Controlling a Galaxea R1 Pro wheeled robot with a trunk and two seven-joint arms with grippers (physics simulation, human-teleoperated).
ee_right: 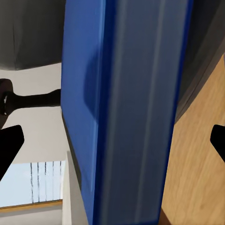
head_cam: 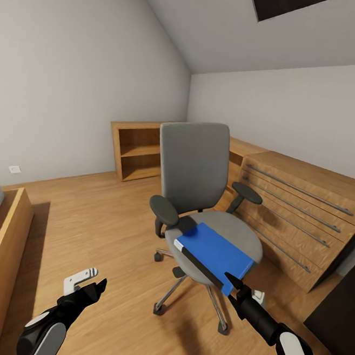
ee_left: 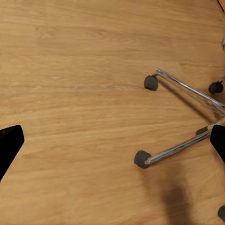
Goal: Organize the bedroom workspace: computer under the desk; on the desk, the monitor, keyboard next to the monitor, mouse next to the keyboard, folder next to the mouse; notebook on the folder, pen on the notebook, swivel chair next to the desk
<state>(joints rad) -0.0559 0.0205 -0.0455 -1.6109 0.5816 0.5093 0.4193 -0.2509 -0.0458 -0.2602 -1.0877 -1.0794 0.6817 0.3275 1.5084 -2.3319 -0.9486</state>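
At the centre of the head view, the flat bright blue rectangular folder (head_cam: 216,252) with a white edge lies on the seat of the grey padded swivel chair (head_cam: 195,165). The right gripper (head_cam: 231,283), lower right, has its fingers spread at the folder's near edge. The left gripper (head_cam: 94,284), lower left, hangs spread above the wooden floor (head_cam: 97,224).

No text, label, brand, number or sign can be read anywhere in these pictures
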